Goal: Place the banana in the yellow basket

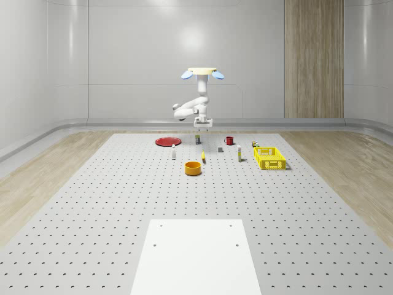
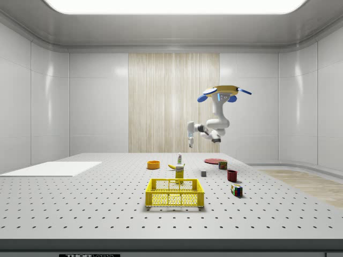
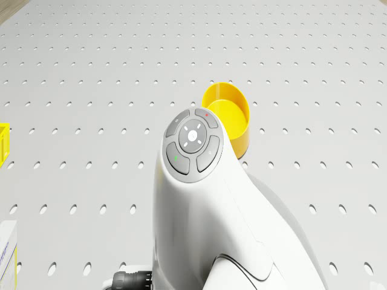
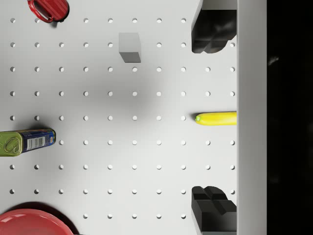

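The banana (image 1: 203, 157) lies on the perforated table beside the orange bowl (image 1: 193, 168); the wrist view has the banana (image 4: 216, 118) partly cut off by the gripper body. The yellow basket (image 1: 269, 158) stands toward the whole-scene view's right; in the side view the basket (image 2: 174, 193) is nearest. The drone (image 1: 202, 72) hovers high over the table's far part. Its gripper (image 1: 203, 123) hangs well above the table, a little beyond the banana. In the wrist view the gripper (image 4: 210, 120) is open, its dark fingers (image 4: 212, 32) wide apart, holding nothing.
Around the banana stand a red plate (image 1: 167, 142), a can (image 4: 27, 142), a red mug (image 4: 49, 8), a grey cube (image 4: 129, 47), small bottles (image 1: 174, 153) and a colour cube (image 2: 236, 189). A white panel (image 1: 196, 255) lies at the table's near end.
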{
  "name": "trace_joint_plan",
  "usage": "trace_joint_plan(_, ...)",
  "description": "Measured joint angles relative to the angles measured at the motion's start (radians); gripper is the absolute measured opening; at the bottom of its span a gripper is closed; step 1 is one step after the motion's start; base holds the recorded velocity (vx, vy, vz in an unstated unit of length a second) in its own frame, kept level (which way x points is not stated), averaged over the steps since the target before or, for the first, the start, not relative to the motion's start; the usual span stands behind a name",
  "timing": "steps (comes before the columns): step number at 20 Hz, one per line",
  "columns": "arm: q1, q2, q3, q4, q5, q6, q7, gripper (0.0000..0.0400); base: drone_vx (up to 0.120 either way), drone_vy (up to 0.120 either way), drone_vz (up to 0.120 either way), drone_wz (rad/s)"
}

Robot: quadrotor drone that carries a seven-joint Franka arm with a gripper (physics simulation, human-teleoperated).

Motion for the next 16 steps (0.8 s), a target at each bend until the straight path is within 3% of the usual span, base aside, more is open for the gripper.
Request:
trace_joint_plan(10, -0.016, -0.048, 0.015, 0.003, 0.025, 0.044, 0.015, 0.0400, 0.120, 0.000, -0.120, 0.000)
trace_joint_plan(16, -0.025, -0.075, 0.022, 0.005, 0.039, 0.069, 0.023, 0.0400, 0.120, 0.027, -0.047, 0.000)
